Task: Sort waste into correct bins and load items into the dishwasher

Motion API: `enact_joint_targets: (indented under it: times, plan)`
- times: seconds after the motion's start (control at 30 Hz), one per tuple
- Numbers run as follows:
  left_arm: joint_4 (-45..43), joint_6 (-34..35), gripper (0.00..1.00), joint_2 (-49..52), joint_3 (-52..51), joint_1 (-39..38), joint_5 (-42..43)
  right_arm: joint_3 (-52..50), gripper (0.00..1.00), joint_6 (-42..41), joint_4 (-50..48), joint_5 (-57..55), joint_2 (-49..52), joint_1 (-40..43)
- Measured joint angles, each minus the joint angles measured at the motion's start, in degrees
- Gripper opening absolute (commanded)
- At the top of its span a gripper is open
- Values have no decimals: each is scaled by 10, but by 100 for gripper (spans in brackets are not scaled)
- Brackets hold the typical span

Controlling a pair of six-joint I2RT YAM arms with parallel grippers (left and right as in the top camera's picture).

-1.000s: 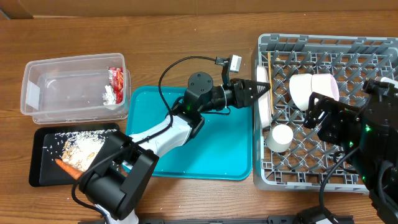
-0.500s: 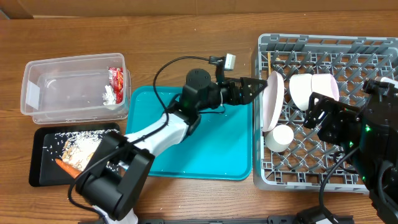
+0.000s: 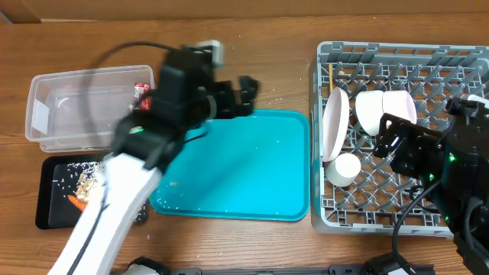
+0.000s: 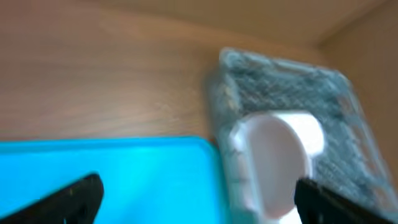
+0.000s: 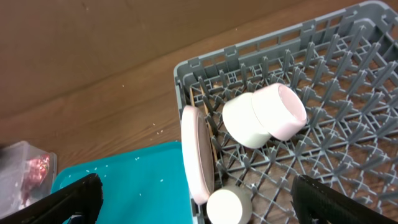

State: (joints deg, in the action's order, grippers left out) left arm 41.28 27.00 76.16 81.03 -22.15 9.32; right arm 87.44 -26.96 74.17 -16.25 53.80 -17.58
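Note:
The white plate [image 3: 334, 124] [image 5: 196, 155] stands on edge at the left side of the grey dishwasher rack [image 3: 458, 57] [image 5: 348, 93]. Beside it lie the white bowl [image 3: 369, 111] [image 5: 245, 121] nested with the pink bowl [image 3: 402, 105] [image 5: 285, 111], and the cup [image 3: 344, 168] [image 5: 227, 205]. A wooden chopstick [image 3: 330, 75] lies along the rack's left rim. My left gripper [image 3: 243, 90] [image 4: 199, 193] is open, empty and blurred, above the far edge of the teal tray. My right gripper [image 5: 196, 190] hangs open and empty over the rack.
The teal tray [image 3: 237, 172] sits mid-table with scattered rice bits. The clear tub [image 3: 92, 107] holds the red wrapper [image 3: 142, 95] and the tissue [image 3: 136, 118]. The black tray [image 3: 53, 191] at front left holds rice and the carrot [image 3: 76, 203].
My left gripper opened and let go of the plate, which stays upright in the rack. The left arm swung back left to the tray's far edge. The right arm has not moved.

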Motion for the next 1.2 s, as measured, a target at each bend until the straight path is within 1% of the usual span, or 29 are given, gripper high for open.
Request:
enact_joint_targets:
  times: [0.1,0.17,0.27,0.37,0.43,0.53,0.9,1.03,1.1,1.2]
  plan:
    - [123,-32,100,-47,64,15,-113,0,100,0,0,0,0,0]
    - [179,-45,100,-76,92,16,-181,0,100,0,0,0,0,0]
    - [224,-56,100,-116,109,16,-252,0,100,0,0,0,0,0]
    - [256,-63,100,-143,111,16,-287,0,100,0,0,0,1,0]
    - [262,-64,100,-153,111,16,-301,0,100,0,0,0,2,0]
    - [245,-64,100,-153,111,16,-311,0,100,0,0,0,2,0]
    - [250,-64,100,-127,111,16,-319,0,100,0,0,0,-1,4]
    - [251,-64,100,-113,111,16,-319,-8,100,6,39,0,-37,20]
    - [252,-64,100,-104,111,16,-319,-26,100,8,68,-1,-71,29]
    - [252,-64,100,-91,111,16,-319,-54,100,11,85,-1,-125,40]
